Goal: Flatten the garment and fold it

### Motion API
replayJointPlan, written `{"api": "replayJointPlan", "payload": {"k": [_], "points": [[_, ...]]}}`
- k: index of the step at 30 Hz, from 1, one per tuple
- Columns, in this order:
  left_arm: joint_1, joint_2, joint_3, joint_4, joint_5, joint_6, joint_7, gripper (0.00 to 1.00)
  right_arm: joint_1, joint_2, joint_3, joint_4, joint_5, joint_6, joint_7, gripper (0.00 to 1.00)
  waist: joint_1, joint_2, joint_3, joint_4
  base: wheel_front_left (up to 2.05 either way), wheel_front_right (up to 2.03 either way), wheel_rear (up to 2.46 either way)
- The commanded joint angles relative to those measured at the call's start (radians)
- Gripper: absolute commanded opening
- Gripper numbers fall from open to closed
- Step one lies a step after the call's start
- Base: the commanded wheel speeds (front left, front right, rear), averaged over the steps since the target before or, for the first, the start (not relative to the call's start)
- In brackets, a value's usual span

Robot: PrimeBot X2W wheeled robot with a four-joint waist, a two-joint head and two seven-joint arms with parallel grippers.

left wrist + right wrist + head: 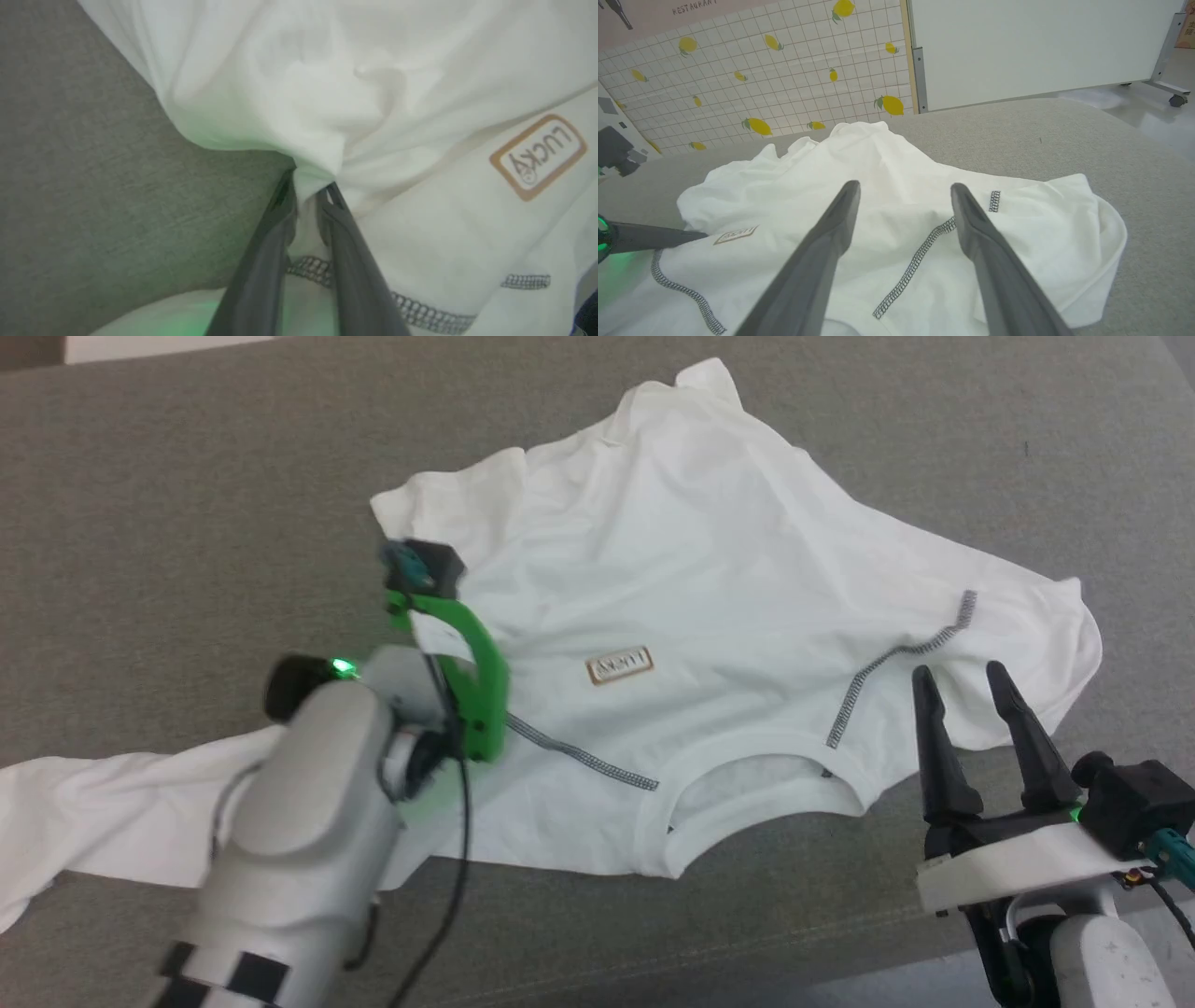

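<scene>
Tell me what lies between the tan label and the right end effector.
White fabric of the garment, crossed by one line of dark zigzag stitching; nothing else sits between the label and the right end effector. The head view shows this.

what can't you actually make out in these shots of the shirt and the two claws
1. Head view: the left claw's pinch on the garment is hidden behind its own wrist.
2. Head view: the label's lettering is too blurred to read.
3. Head view: the sleeve is cut off by the left edge.
4. Left wrist view: how many layers are pinched cannot be told, because the fold hides it.
</scene>
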Motion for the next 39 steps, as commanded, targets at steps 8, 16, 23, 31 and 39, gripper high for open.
{"api": "replayJointPlan", "payload": {"k": [8,16,23,31,39], "points": [[-0.141,0.244,0.044,-0.069,0.077,-0.062,-0.051,0.0,-0.071,0.0,0.047,0.015,0.033,-0.002,-0.039,1.0,0.0,0.0,0.094,-0.063,0.0,0.0,0.0],[-0.242,0.362,0.068,-0.044,0.147,-0.055,-0.158,0.0,-0.131,0.0,0.095,0.05,0.054,-0.002,-0.065,1.0,0.0,0.0,0.147,-0.08,0.0,0.0,0.0],[-0.177,0.304,0.136,0.007,0.064,-0.005,-0.262,1.0,-0.143,0.0,0.092,0.068,0.038,-0.002,-0.07,1.0,0.0,0.0,0.126,-0.045,0.0,0.0,0.0],[0.056,0.181,0.213,-0.137,-0.034,0.046,-0.524,1.0,-0.095,0.0,0.027,0.038,-0.011,-0.002,-0.028,1.0,0.0,0.0,0.019,0.039,0.0,0.0,0.0],[0.377,0.075,0.234,-0.372,-0.06,0.127,-0.708,1.0,-0.019,0.0,-0.017,-0.025,-0.035,-0.002,0.034,1.0,0.0,0.0,-0.092,0.106,0.0,0.0,0.0]]}}
